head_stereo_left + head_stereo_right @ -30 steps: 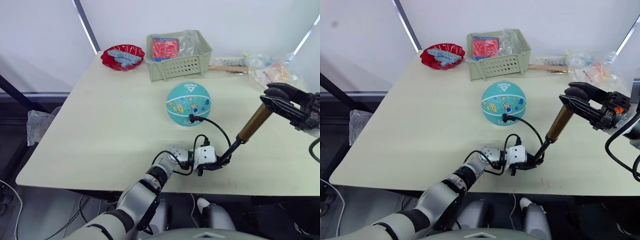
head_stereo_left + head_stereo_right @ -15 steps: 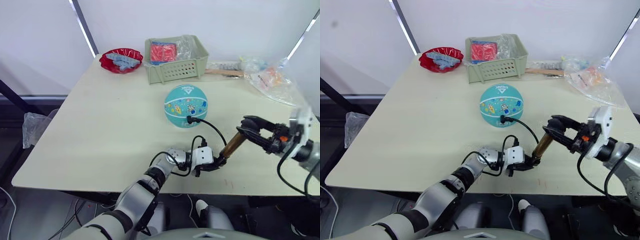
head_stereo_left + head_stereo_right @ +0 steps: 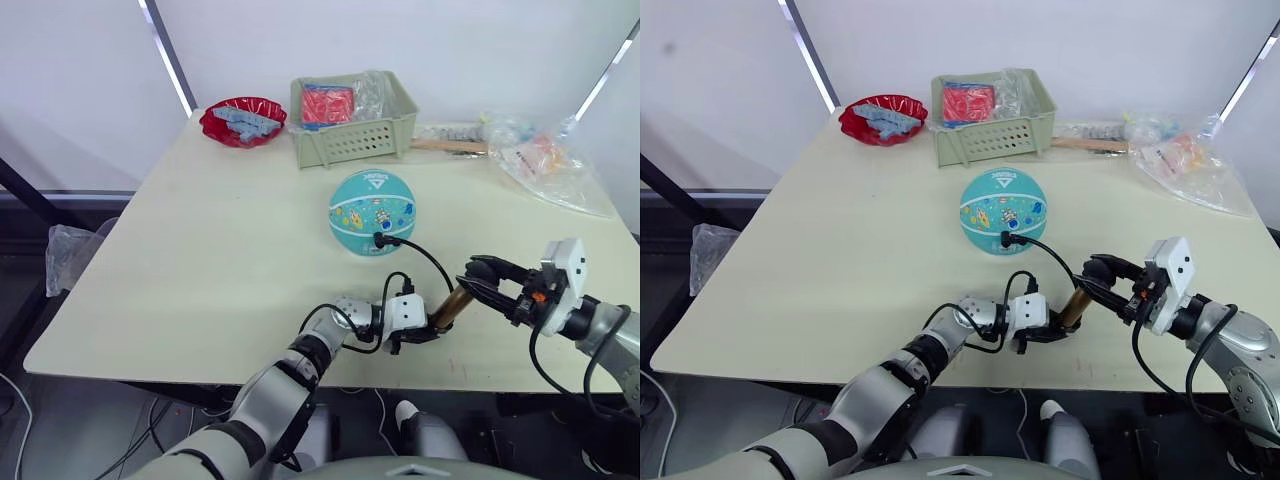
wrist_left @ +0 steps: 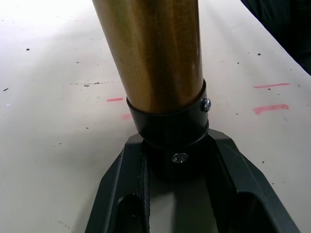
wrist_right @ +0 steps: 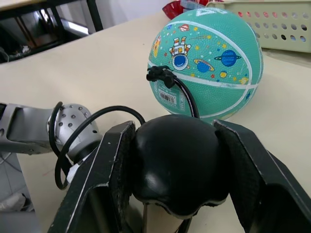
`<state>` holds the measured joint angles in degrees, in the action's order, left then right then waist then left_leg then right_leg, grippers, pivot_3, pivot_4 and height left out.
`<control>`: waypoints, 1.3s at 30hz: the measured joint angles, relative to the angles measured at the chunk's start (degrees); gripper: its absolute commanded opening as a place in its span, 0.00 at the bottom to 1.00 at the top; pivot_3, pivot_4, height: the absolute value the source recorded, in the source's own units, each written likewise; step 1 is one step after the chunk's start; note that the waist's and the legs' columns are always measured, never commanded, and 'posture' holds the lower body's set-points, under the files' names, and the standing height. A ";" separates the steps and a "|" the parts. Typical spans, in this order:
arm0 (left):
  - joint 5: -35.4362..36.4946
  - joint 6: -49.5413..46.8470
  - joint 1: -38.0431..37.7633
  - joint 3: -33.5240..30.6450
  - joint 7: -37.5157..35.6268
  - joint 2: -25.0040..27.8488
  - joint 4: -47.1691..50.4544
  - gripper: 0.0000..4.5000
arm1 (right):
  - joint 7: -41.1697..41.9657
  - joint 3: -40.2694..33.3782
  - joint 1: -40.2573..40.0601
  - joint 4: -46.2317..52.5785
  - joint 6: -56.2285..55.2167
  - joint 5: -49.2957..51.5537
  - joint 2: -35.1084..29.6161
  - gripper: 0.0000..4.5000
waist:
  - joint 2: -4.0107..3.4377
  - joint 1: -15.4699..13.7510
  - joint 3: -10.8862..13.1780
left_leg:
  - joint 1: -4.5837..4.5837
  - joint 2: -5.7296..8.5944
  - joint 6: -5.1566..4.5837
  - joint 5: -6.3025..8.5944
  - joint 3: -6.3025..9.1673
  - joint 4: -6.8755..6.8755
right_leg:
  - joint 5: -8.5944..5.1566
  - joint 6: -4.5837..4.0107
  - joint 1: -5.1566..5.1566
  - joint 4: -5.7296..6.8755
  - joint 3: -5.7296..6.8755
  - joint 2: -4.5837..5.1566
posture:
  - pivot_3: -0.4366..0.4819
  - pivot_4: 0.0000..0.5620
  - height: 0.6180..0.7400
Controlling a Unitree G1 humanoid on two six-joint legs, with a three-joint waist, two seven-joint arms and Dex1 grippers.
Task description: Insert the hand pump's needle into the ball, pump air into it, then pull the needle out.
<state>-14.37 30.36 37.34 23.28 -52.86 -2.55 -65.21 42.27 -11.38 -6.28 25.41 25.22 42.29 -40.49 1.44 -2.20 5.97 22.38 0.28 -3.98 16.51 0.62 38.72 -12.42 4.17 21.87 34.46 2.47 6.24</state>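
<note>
The teal ball [image 3: 372, 210] rests mid-table, its cartoon prints facing me. The needle's black fitting [image 3: 382, 238] sits against the ball's near side; the pin itself is hidden. From it a thin black hose [image 3: 432, 262] curves to the hand pump [image 3: 455, 303], which leans near the front edge. My left gripper [image 3: 432, 328] is shut on the pump's lower black end cap [image 4: 170, 128], below the gold barrel [image 4: 150, 53]. My right gripper [image 3: 478, 278] is shut on the pump's black handle [image 5: 180, 162], low over the barrel. The right wrist view has the ball [image 5: 209, 63] and the fitting [image 5: 158, 75] just beyond the handle.
A green basket [image 3: 355, 125] with red packets and a red bowl [image 3: 243, 118] stand at the back of the cream table [image 3: 230, 230]. Crumpled plastic bags [image 3: 545, 160] and a wooden stick [image 3: 450, 145] lie at the back right. The pump is close to the table's front edge.
My right gripper has come down and towards the left gripper with the handle, so the pump is now much shorter. The left gripper and ball have stayed put.
</note>
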 measured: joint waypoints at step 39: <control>-0.02 0.10 0.68 0.00 -0.59 -0.21 -0.16 0.25 | 1.38 -17.16 3.79 4.03 8.40 16.11 -10.76 0.46 | 0.18 -0.06 0.63 | 0.23 0.13 0.00 -0.01 0.18 0.13 | -0.01 0.04 0.02 -0.08 0.15 0.30 | 0.48 0.27 0.98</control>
<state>-14.39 30.45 38.01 23.29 -53.45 -2.76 -65.37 43.65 -28.53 -2.49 29.44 33.62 58.39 -51.25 1.62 -2.26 6.60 22.60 0.42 -3.98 16.50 0.80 38.85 -12.43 4.21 21.89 34.39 2.63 6.54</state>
